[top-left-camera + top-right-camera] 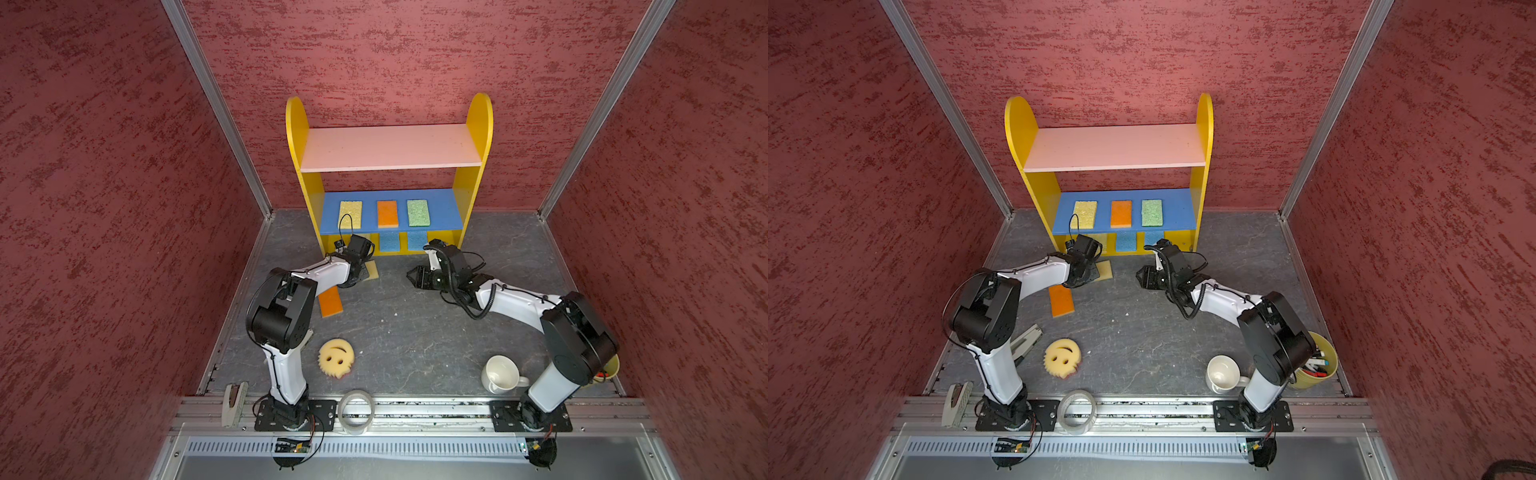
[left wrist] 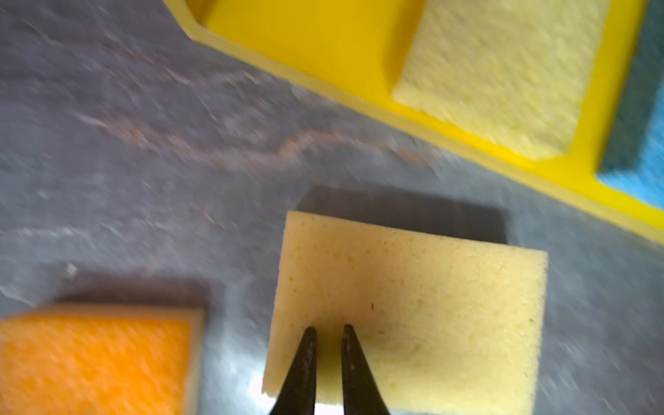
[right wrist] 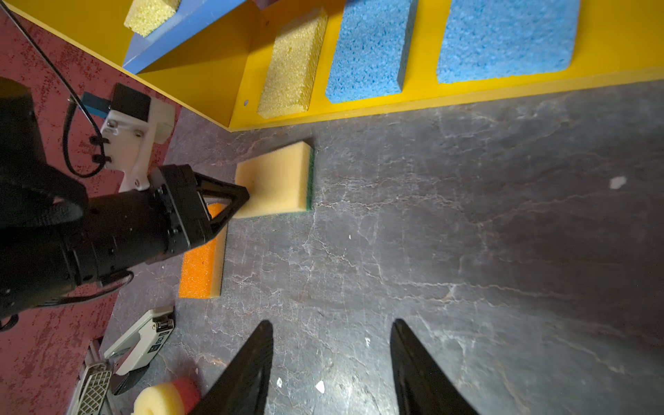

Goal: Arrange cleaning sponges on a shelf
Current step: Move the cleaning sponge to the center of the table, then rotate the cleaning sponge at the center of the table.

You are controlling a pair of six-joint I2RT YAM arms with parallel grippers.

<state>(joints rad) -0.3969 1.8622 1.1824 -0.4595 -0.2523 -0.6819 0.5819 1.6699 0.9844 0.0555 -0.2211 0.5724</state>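
The left arm reaches toward the shelf [image 1: 297, 137] with its wrist bent down, so the left hand [image 2: 328, 328] points at the table [image 1: 415, 332] just in front of the shelf's base, near its left end. The fingers stand almost together with a narrow gap, tips on the top face of the pale sponge [image 2: 413, 305] near one edge; whether they pinch the foam cannot be told. The pale sponge lies flat, green layer down, slightly askew to the shelf's front edge; the hand covers part of it, so its long axis cannot be told. The right arm reaches toward the shelf's right half. The right hand [image 3: 332, 321] hovers over the table, turned toward the left hand, fingers wide apart and holding nothing. The loose orange sponge [image 1: 331, 302] lies flat, farther from the shelf, long axis roughly toward it. The smiley sponge [image 1: 336, 357] lies farther out, face up. On the shelf's blue board, the yellow sponge [image 1: 350, 214], shelved orange sponge [image 1: 387, 213] and green sponge [image 1: 417, 212] lie side by side, long axes front to back. On the base lie the coarse yellow sponge [image 3: 291, 72], blue sponge [image 3: 370, 50] and second blue sponge [image 3: 506, 36], likewise oriented.
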